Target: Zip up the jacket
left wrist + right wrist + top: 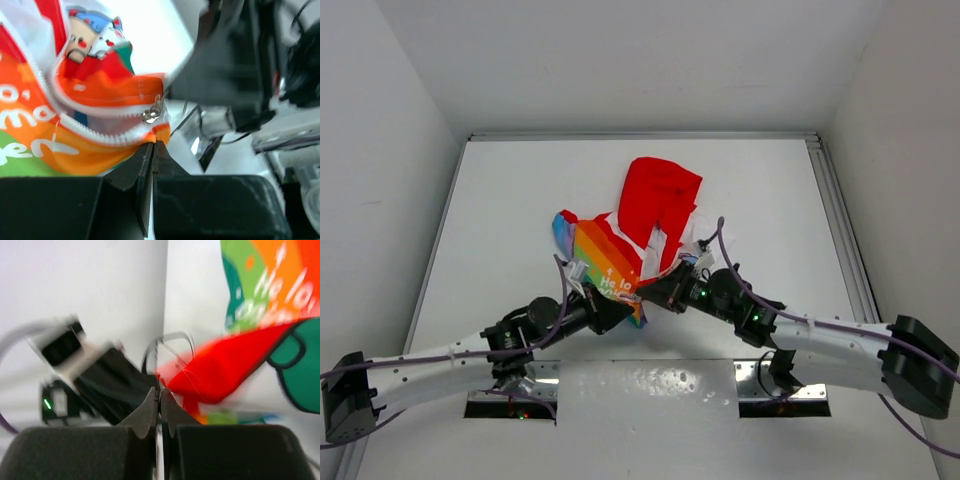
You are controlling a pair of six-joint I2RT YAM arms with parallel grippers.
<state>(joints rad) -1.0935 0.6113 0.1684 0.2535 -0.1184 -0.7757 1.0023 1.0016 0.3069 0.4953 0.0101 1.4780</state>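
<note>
The jacket (620, 250) lies bunched mid-table, red hood (660, 198) at the back and rainbow panel (603, 264) towards me. My left gripper (623, 306) is shut on the jacket's orange bottom hem (125, 150), just below the metal zipper slider (150, 116) at the low end of the white zipper teeth (95, 131). My right gripper (656, 290) is shut, its tips at the zipper slider's pull tab. Both grippers meet at the jacket's near edge and hold it slightly lifted. The cartoon print (95, 42) shows in the left wrist view.
Metal rails (840, 230) line the table's right and back edges, with white walls around. Both arm base plates (780, 385) sit at the near edge. The right arm (225, 65) shows blurred and close in the left wrist view; the left arm (107, 382) shows in the right wrist view.
</note>
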